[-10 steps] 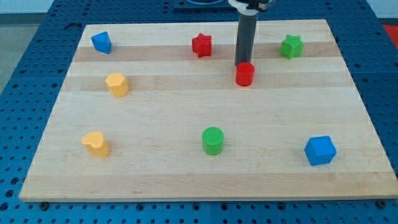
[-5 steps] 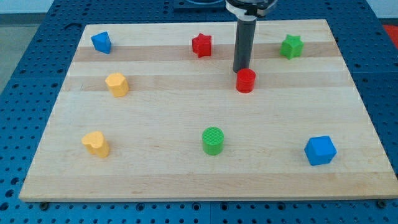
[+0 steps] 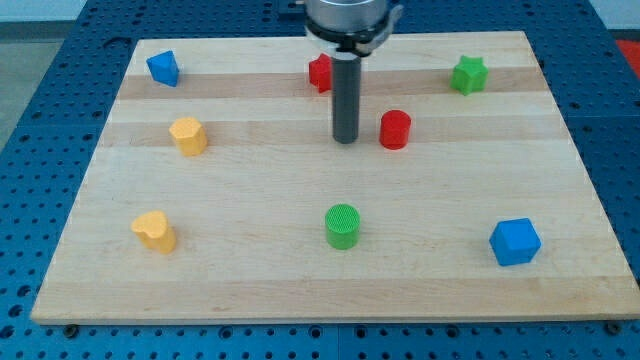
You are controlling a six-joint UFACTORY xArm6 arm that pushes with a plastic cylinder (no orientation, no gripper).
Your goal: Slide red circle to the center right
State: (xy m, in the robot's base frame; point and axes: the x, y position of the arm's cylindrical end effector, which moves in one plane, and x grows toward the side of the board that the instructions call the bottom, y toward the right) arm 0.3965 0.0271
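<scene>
The red circle [image 3: 395,129] stands on the wooden board [image 3: 320,290], right of the middle and toward the view's top. My tip [image 3: 346,140] is on the board just to the left of the red circle, with a small gap between them. The rod rises from the tip toward the view's top and partly covers the red star [image 3: 319,72].
A green star [image 3: 468,75] is at the top right and a blue cube [image 3: 515,241] at the bottom right. A green circle [image 3: 342,226] is at the bottom middle. Two yellow blocks [image 3: 187,135] [image 3: 154,231] and a blue block [image 3: 162,68] are on the left.
My tip moved from just above the red circle to its left side. The red circle shifted slightly downward in the view before that and now stays put.
</scene>
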